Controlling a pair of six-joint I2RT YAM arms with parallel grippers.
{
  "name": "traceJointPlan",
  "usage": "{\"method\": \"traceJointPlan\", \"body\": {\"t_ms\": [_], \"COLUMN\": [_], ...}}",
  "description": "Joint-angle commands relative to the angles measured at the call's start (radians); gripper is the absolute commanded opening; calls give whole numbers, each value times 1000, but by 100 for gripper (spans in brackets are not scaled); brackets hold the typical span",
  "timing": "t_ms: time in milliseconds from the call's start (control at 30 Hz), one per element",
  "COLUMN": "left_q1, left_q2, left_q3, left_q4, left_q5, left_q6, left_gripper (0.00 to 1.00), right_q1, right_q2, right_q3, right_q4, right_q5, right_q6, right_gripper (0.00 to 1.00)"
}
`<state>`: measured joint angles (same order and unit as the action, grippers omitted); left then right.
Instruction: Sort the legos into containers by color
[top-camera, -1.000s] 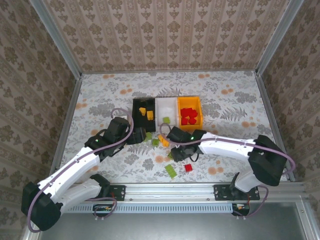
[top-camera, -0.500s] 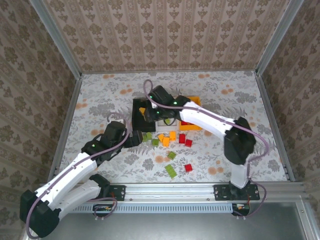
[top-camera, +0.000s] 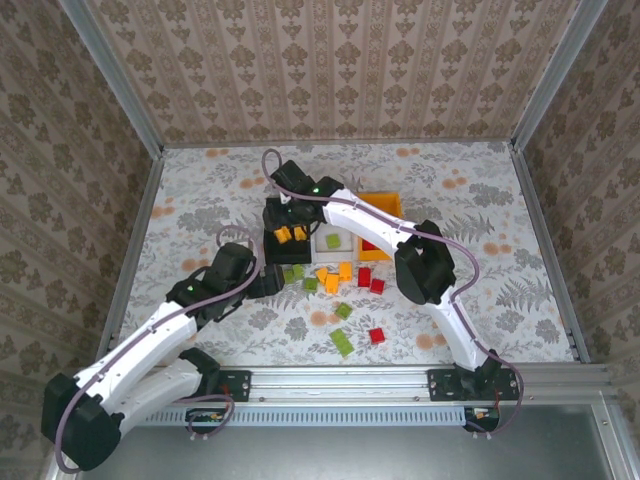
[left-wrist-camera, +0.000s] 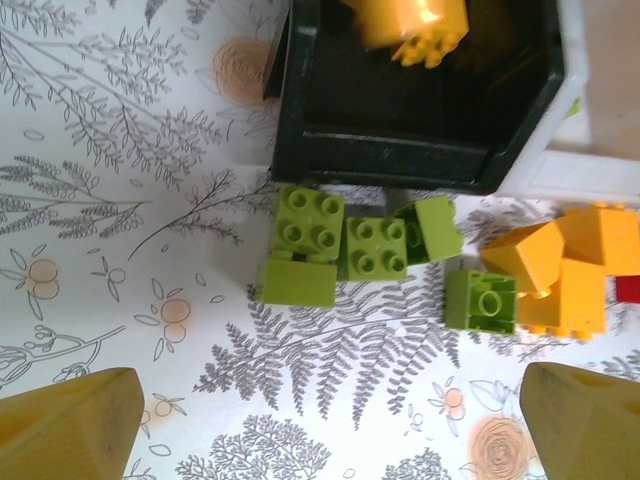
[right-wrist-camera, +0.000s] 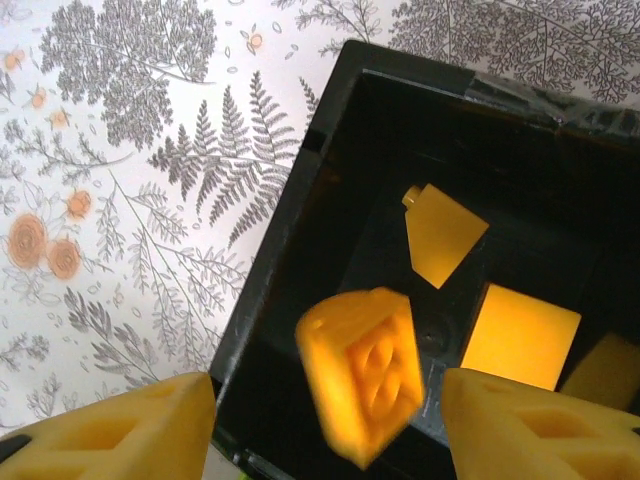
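My right gripper is open over the black container. A blurred orange-yellow lego hangs loose between its fingers, touching neither. Other orange-yellow legos lie on the floor of the black container. My left gripper is open and empty, just in front of that container, above a cluster of green legos. Orange-yellow legos lie to their right. The white container holds a green lego. The orange container holds red ones.
More loose legos lie on the patterned table: red ones right of the cluster, green ones and a red one nearer the front rail. The right arm arches over the containers. Walls enclose the table.
My right arm swung from the table's middle to above the black container and opened, letting go of the orange-yellow lego. The left gripper drew back slightly.
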<state>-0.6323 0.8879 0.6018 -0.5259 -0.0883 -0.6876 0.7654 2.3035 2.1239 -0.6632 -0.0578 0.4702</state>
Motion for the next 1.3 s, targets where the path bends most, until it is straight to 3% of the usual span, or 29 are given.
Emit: {"method": "traceJointPlan", "body": {"t_ms": [0,133,433,633,867,1267], "left_q1": [6,6,-11,-25,-17,-23], "left_q2": [30,105,362,454,531,515], "left_q3": [-3,21,87,118,114,110], "left_q4": [-11,3,80,87,119,107], "left_q5": [9,-7,-58,-142,-151,-126], "left_q6": [21,46,112,109,120,119], "left_gripper": [95,82,73,66,62,35], "right_q1": [-8,-15,-30,-39,-49,-71], "right_q2": [-6,-74,-360,-501,-582,-674], "right_q3": [44,-3,-388,-570,-646,-715], "right_q4": [-36,-11,176,244,266,273], "right_q5": [-3,4,1,7,17,35], "right_q6": [4,13,47,64,68,81], "right_gripper": [68,72,73,73,73,72]}}
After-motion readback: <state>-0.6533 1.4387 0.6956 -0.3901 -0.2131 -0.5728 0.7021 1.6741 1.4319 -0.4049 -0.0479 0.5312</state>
